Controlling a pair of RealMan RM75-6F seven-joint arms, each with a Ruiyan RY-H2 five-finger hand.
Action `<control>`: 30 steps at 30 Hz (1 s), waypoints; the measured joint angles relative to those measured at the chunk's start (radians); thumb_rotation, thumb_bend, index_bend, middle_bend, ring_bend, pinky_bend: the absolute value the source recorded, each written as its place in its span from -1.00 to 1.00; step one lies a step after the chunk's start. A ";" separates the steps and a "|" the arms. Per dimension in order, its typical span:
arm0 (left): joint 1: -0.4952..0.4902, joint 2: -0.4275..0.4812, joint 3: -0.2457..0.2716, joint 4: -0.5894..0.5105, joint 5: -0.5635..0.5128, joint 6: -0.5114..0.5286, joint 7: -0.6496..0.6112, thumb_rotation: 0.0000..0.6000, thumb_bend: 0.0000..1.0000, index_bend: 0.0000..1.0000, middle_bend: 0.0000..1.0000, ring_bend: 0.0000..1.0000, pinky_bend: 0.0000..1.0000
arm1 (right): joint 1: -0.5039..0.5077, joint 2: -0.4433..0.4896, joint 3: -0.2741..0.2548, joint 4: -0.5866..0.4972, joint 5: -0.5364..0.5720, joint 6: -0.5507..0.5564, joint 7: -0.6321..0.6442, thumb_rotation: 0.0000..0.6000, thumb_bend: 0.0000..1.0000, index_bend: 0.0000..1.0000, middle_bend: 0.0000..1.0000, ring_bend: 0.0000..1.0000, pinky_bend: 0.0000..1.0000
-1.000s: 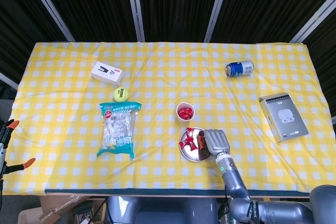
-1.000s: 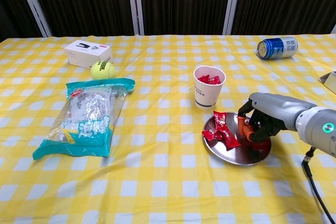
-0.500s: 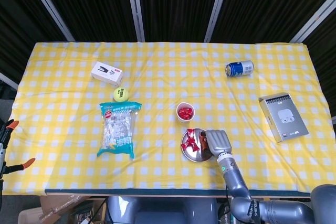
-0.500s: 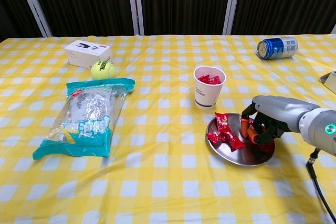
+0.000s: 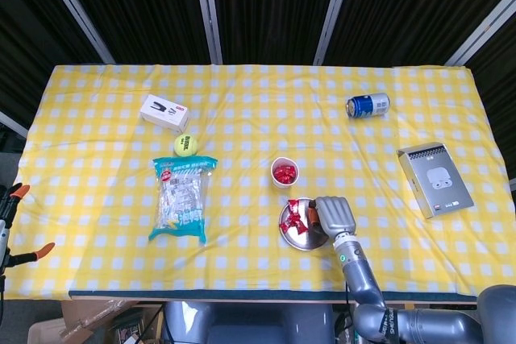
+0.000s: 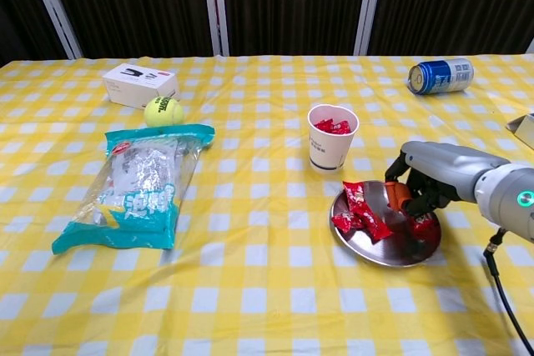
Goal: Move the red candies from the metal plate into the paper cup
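Nearest the front edge of the table, my right hand (image 6: 421, 185) sits over the right half of the metal plate (image 6: 380, 248), fingers curled down and closed, holding nothing; the red patch on the steel beneath is a candy. Over the last second the plate has slid a little toward the table's right edge, dragged by the hand, and the hand now sits slightly higher off the plate. I read that as the fingers just closed and a lift beginning. The other red candies (image 6: 359, 210) lie in a cluster on the plate's left half, apart from the fingers. Left hand is only in the head view, at its left edge. Just beyond the plate stands the paper cup (image 6: 332, 136), upright, with red wrappers already visible inside, so the task is partly done. Further back toward the far edge, the tennis ball (image 6: 163, 111), white box (image 6: 140, 84) and blue can (image 6: 440, 75) are well clear of the transfer path. The snack bag (image 6: 142, 185) lies out to the left.
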 measured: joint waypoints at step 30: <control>-0.006 0.006 -0.002 -0.004 -0.015 -0.022 -0.017 1.00 -0.98 -1.00 -1.00 -1.00 -1.00 | 0.150 0.094 0.223 -0.122 0.072 0.000 -0.065 1.00 0.63 0.32 0.47 0.64 1.00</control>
